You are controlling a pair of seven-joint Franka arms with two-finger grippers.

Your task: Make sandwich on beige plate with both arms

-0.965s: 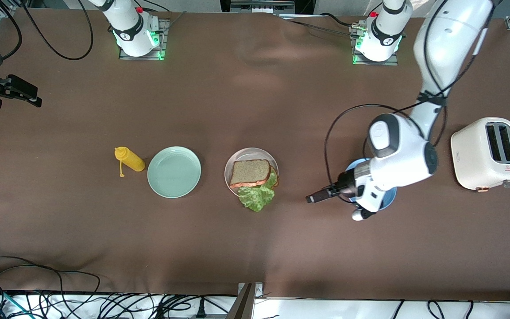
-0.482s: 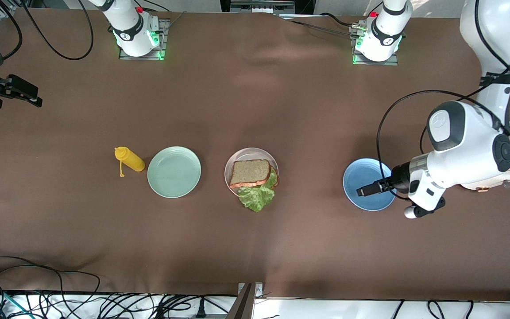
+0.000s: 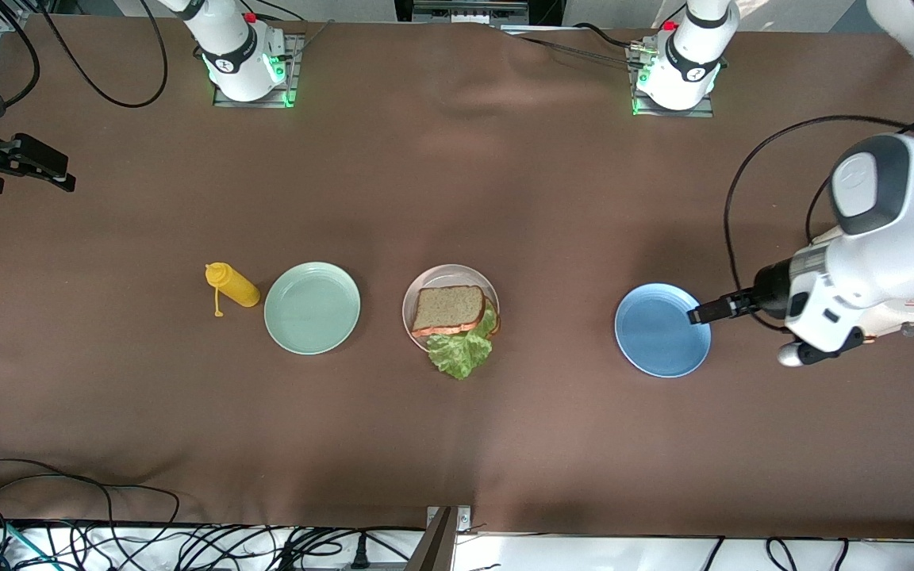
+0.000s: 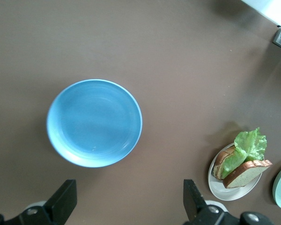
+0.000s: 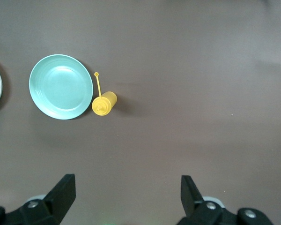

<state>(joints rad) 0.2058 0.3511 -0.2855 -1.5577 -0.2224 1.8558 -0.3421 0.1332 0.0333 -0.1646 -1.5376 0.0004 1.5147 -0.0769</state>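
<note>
Since the earlier pictures the left gripper (image 3: 704, 312) has been drawn away from above the blue plate (image 3: 662, 330) toward the left arm's end of the table, and it is now seen in the air over that plate's rim at about 3 o'clock, with the plate fully uncovered. Its jaws are spread wide and nothing is held between them; both black fingers (image 4: 65, 202) are seen well apart in the left wrist view. The right gripper (image 3: 21, 162) is held at the right arm's end of the table, where that arm waits; its fingers (image 5: 63, 192) are likewise spread with nothing between them. The sandwich (image 3: 451, 313) is seen on the beige plate (image 3: 435, 280) near the middle of the table, with a ruffled lettuce leaf (image 3: 461, 351) hanging out past the rim at about 6 o'clock. A mint-green plate (image 3: 312, 308) lies at 9 o'clock from the beige plate, and a yellow squeeze bottle (image 3: 232, 288) stands upright just beside it. A white toaster (image 3: 901, 313) is largely hidden by the left arm.
</note>
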